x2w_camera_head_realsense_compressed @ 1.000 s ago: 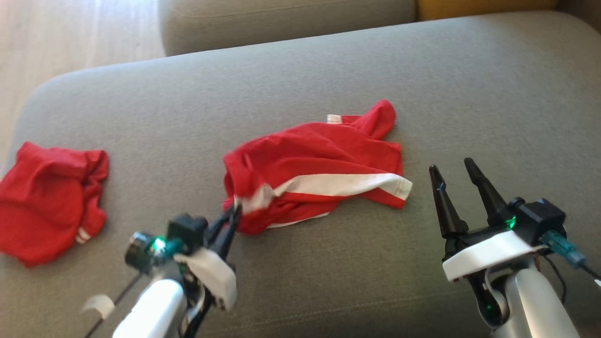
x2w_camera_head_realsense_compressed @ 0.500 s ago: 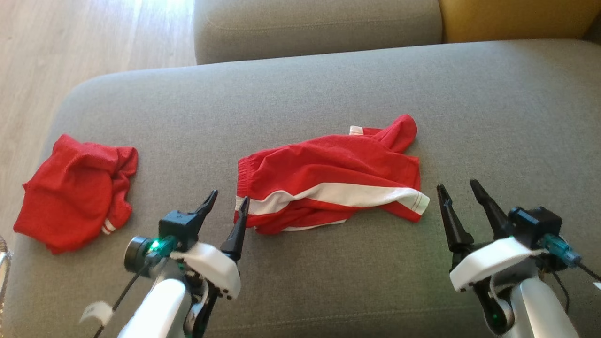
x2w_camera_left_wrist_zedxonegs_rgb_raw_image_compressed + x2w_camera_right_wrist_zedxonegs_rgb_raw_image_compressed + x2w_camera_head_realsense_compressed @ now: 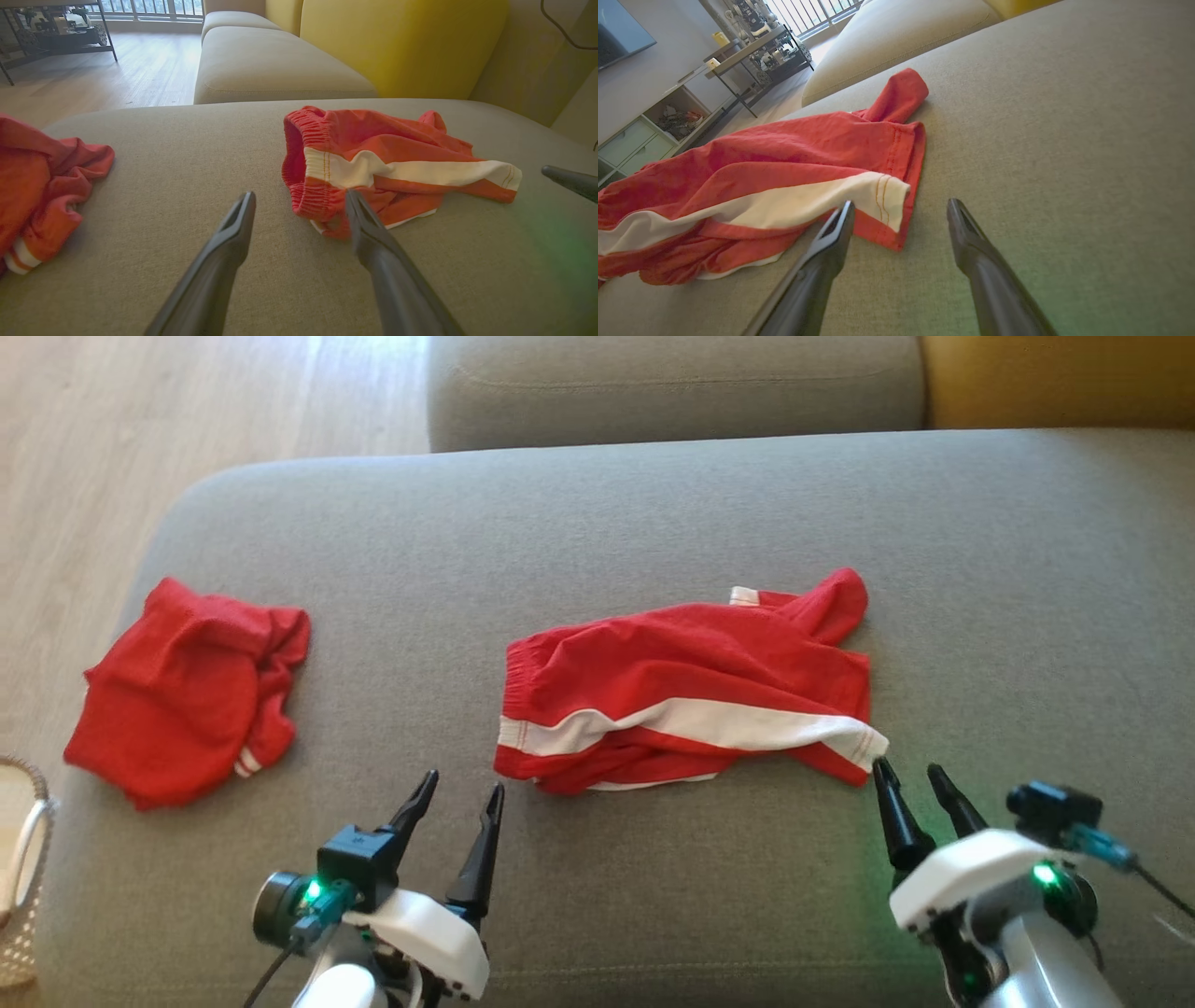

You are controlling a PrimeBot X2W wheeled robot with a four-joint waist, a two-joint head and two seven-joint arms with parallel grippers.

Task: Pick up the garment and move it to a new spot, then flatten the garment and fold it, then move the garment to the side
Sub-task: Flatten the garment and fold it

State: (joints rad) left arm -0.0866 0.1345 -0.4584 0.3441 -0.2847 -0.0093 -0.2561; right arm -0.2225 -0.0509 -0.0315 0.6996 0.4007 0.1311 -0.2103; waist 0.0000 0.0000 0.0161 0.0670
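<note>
The red shorts (image 3: 686,695) lie crumpled mid-way along the sofa cushion (image 3: 653,523), gripped by neither tool: the left gripper (image 3: 464,782) at their 7 o'clock and the right gripper (image 3: 906,767) at 4 o'clock, both spread empty, apparently flank the ends for flattening.

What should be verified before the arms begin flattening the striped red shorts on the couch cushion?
1. The left gripper is open and empty: ok.
2. The right gripper is open and empty: ok.
3. The red shorts lie wholly on the cushion, away from its edges: ok.
4. The shorts lie flat: not ok. They are bunched, with a fold of cloth sticking up at the far right corner.
5. The second red garment lies apart from the shorts: ok.
6. The right gripper's fingertip is clear of the white-striped hem: ok. It sits just off the hem.
</note>
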